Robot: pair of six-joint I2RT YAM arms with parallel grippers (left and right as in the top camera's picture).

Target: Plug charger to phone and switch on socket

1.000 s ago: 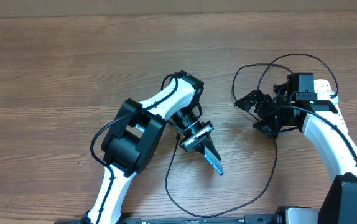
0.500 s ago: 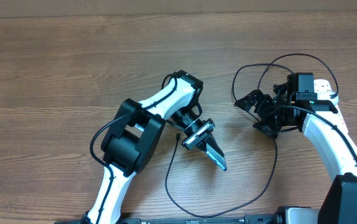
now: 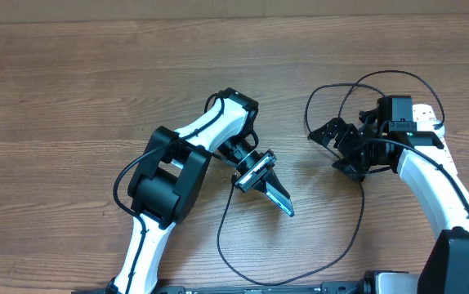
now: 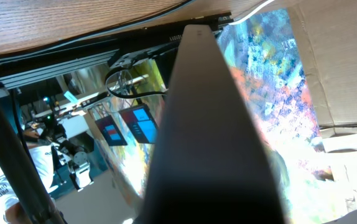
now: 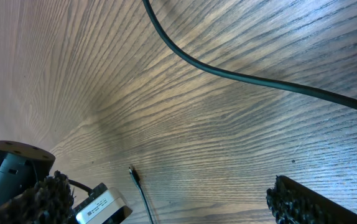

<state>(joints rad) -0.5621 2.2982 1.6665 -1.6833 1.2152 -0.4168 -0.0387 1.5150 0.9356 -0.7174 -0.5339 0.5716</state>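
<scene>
Centrally, left fingers (image 3: 265, 183) are shut and empty; right fingers (image 5: 303, 202) spread over table (image 3: 71, 98) beside charger (image 5: 228, 73).

The left gripper (image 3: 272, 189) is near the middle of the brown wooden table (image 3: 71, 98). Nothing sits between its fingers. The right gripper (image 3: 332, 149) is off to its right, well apart. The long thin black cable (image 3: 360, 220) loops behind and around the right gripper. Then it runs in front of the left gripper. Its small plug tip (image 5: 133, 172) lies on the table beside the left gripper.
</scene>
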